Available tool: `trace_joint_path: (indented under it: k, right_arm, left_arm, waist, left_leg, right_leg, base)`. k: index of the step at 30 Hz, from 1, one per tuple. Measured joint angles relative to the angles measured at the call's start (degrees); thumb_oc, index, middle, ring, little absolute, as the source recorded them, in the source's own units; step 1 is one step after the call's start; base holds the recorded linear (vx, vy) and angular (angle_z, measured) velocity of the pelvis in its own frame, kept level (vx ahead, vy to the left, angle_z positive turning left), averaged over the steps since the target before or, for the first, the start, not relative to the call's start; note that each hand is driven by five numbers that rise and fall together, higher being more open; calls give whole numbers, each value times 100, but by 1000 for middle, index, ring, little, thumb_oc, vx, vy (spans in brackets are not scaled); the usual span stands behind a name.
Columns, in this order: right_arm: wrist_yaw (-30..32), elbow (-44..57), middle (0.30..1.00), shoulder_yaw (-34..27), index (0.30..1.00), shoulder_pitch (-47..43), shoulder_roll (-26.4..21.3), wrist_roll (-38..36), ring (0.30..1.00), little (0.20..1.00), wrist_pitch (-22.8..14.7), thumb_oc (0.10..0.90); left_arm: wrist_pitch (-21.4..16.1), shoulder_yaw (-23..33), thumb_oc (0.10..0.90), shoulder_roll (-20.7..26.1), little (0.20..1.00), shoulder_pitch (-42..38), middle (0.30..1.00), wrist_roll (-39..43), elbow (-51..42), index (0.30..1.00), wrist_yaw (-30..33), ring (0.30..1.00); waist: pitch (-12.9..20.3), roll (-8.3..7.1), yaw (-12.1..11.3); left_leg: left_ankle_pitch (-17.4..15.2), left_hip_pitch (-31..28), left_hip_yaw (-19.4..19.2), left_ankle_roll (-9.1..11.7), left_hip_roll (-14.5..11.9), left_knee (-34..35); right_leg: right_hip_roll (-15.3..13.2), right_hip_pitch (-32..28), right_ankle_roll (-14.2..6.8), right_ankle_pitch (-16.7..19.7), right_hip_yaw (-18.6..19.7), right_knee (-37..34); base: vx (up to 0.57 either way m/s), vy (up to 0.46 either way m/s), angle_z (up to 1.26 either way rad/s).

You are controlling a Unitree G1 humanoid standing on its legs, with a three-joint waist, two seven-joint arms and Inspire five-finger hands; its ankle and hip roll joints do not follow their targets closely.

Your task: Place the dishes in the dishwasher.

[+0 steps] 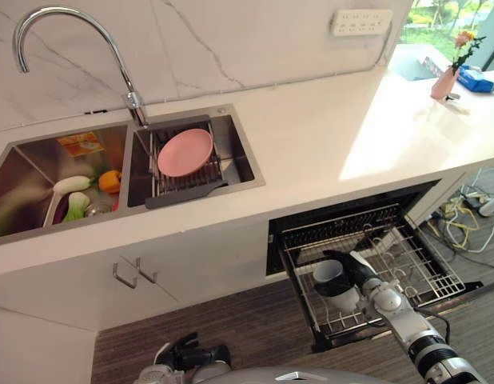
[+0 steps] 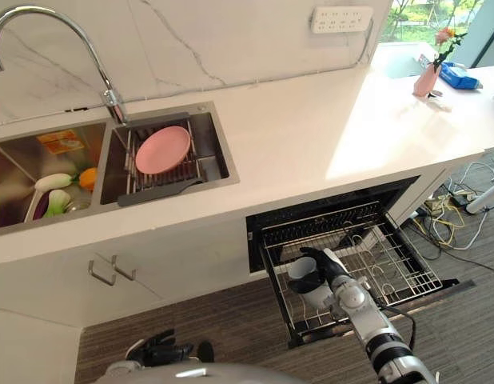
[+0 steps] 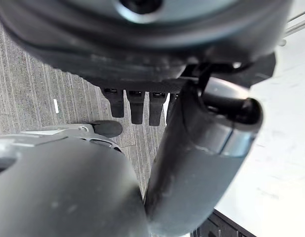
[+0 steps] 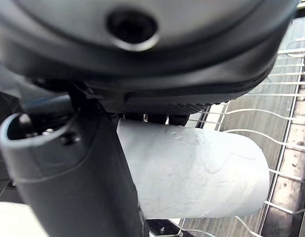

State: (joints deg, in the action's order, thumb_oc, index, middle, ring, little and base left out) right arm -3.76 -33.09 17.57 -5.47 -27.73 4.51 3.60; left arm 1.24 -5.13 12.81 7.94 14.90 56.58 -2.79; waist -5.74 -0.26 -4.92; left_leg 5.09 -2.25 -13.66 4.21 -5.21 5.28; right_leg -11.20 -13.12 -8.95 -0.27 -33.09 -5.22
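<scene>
My right hand [image 1: 364, 276] is shut on a white cup [image 1: 330, 278], thumb on one side and fingers on the other. It holds the cup tilted just above the front left part of the pulled-out wire dishwasher rack [image 1: 427, 276]. The right wrist view shows the cup's pale wall [image 4: 202, 173] against the palm, with rack wires behind. A pink plate [image 1: 185, 152] lies on a wire drainer [image 1: 187, 180] in the right sink basin. My left hand [image 1: 183, 354] hangs low near the floor with relaxed fingers [image 3: 136, 104], holding nothing.
A curved faucet [image 1: 39, 24] stands behind the sink. The left basin [image 1: 27, 172] holds vegetables and an orange fruit [image 1: 109, 181]. Cabinet handles [image 1: 133, 274] stick out left of the dishwasher. A pink vase [image 1: 444, 82] stands at the counter's far right, above cables [image 1: 463, 220] on the floor.
</scene>
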Motion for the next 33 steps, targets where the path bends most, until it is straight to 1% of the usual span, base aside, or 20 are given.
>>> trace_joint_path:
  k: [2,3,4,6,9,11,12,13,16,18,21,22,24,25,26,27,28,30,32,33]
  right_arm:
    - [-31,16,900,252,900,-85,-163,468,900,900,-7,800]
    - [-89,132,900,741,900,-98,-557,1072,900,900,-206,800]
    - [-89,132,900,741,900,-98,-557,1072,900,900,-206,800]
    - [-65,-141,900,312,900,-30,-247,947,900,900,-223,800]
    - [-138,-24,900,458,900,-28,-328,888,900,900,-217,800]
    - [-102,-147,900,-165,900,184,187,54,900,900,-240,800]
    - [-102,-147,900,-165,900,184,187,54,900,900,-240,800]
    - [-12,-595,900,-546,900,164,752,-1089,900,900,-222,800]
    - [21,-581,900,-198,900,177,635,-1319,900,900,-153,800]
    - [87,-602,900,-447,900,215,738,-1982,900,900,-149,800]
    - [111,-397,900,-243,900,141,482,-1619,900,900,-109,800]
    - [112,-403,900,-362,900,170,563,-1697,900,900,-241,800]
    - [200,-513,900,-567,900,116,720,-1899,900,900,-231,800]
    - [194,-168,900,-289,900,125,464,-1322,900,900,-52,800]
    - [144,176,900,124,900,181,130,-1114,900,900,-48,800]
    - [86,52,900,-173,900,164,244,-1167,900,900,-222,800]
    - [137,132,900,-257,900,122,374,-957,900,900,-131,800]
    - [138,675,900,49,900,161,-75,-498,900,900,-144,800]
    - [192,516,900,-379,900,158,284,-612,900,900,-280,800]
    - [281,596,900,-272,900,147,251,-404,900,900,-231,800]
  left_arm:
    - [-5,1,800,0,900,-10,900,-7,14,900,4,900]
    - [-23,-4,800,0,900,-26,900,-118,-1,900,5,900]
    - [-23,-4,800,0,900,-26,900,-118,-1,900,5,900]
    - [-100,0,800,-19,900,-7,900,-159,15,900,44,900]
    - [-108,-6,800,-18,900,-36,900,-176,23,900,46,900]
    - [-117,-5,800,-31,900,-35,900,-179,20,900,57,900]
    - [-117,-5,800,-31,900,-35,900,-179,20,900,57,900]
    - [-113,-5,800,-34,900,-78,900,-165,98,900,69,900]
    - [-68,-8,800,-30,900,-138,900,-166,113,900,68,900]
    - [-66,-12,800,-40,900,-135,900,-158,113,900,96,900]
    - [-51,2,800,-34,900,-165,900,-181,115,900,91,900]
    - [-62,-3,800,-41,900,-167,900,-183,143,900,115,900]
    - [-74,35,800,-58,900,-198,900,-173,240,900,122,900]
    - [-47,101,800,-65,900,-229,900,-189,231,900,89,900]
    - [-18,91,800,-72,900,-248,900,-204,201,900,113,900]
    - [-23,107,800,-64,900,-223,900,-199,201,900,160,900]
    - [-47,173,800,-60,900,-165,900,-191,204,900,162,900]
    - [-43,159,800,-57,900,-248,900,-209,215,900,151,900]
    - [-73,180,800,-70,900,-178,900,-194,234,900,214,900]
    - [-68,187,800,-69,900,-191,900,-206,230,900,217,900]
  waist:
    - [0,-4,-5]
    - [-9,0,-15]
    - [-9,0,-15]
    - [3,-25,-55]
    - [-16,6,-51]
    - [-34,-23,-63]
    - [-34,-23,-63]
    - [-37,-12,-56]
    - [-58,-15,-60]
    - [-65,-38,-68]
    - [-69,-31,-64]
    - [-71,-57,-60]
    - [-54,-82,-76]
    - [-65,-63,-61]
    - [-104,-38,-56]
    - [-115,-75,-72]
    - [-91,-100,-58]
    - [-132,-76,-36]
    - [-112,-106,-41]
    - [-108,-99,-25]
  left_leg:
    - [0,11,1,0,2,1]
    - [0,6,6,0,8,0]
    - [0,6,6,0,8,0]
    - [-1,6,13,1,10,1]
    - [-2,27,15,1,20,0]
    - [-2,17,22,2,25,0]
    - [-2,17,22,2,25,0]
    - [-14,20,20,15,33,1]
    - [-14,21,20,14,57,0]
    - [-14,20,22,14,61,0]
    - [-14,27,17,14,63,0]
    - [-14,8,18,14,61,0]
    - [-14,16,18,14,60,0]
    - [-16,50,20,15,65,1]
    - [-14,54,20,11,64,-1]
    - [-12,7,21,9,63,-1]
    - [-14,-3,16,11,64,0]
    - [-15,26,14,12,65,0]
    - [-14,-18,10,12,65,0]
    - [-22,-6,-2,19,66,0]
  right_leg:
    - [-3,9,0,0,5,-1]
    - [-13,6,-10,-5,-5,8]
    - [-13,6,-10,-5,-5,8]
    - [-11,0,-17,-20,-13,13]
    - [-17,11,-20,-18,-18,6]
    - [-19,-2,-25,-33,-35,9]
    - [-19,-2,-25,-33,-35,9]
    - [-20,3,-20,-44,-24,10]
    - [-29,1,-27,-43,-33,9]
    - [-51,-2,-33,-48,-41,10]
    - [-50,6,-34,-48,-35,5]
    - [-54,-7,-34,-49,-37,9]
    - [-48,-7,-27,-64,-33,13]
    - [-43,29,-30,-62,-35,10]
    - [-58,37,-35,-56,-36,24]
    - [-58,-10,-35,-57,-33,25]
    - [-56,-11,-25,-65,-16,28]
    - [-59,9,-31,-64,-31,24]
    - [-65,-18,-27,-70,-8,35]
    - [-65,-3,-29,-74,1,31]
  base:
    - [0,0,0]
    - [0,0,0]
    - [-3,13,5]
    - [0,0,0]
    - [11,4,1]
    - [33,9,3]
    - [0,0,0]
    - [0,0,0]
    - [0,0,0]
    - [0,0,0]
    - [0,0,0]
    - [0,0,0]
    - [0,0,0]
    - [0,0,0]
    - [0,0,0]
    - [0,0,0]
    - [0,0,0]
    - [0,0,0]
    - [5,0,-3]
    - [0,0,0]
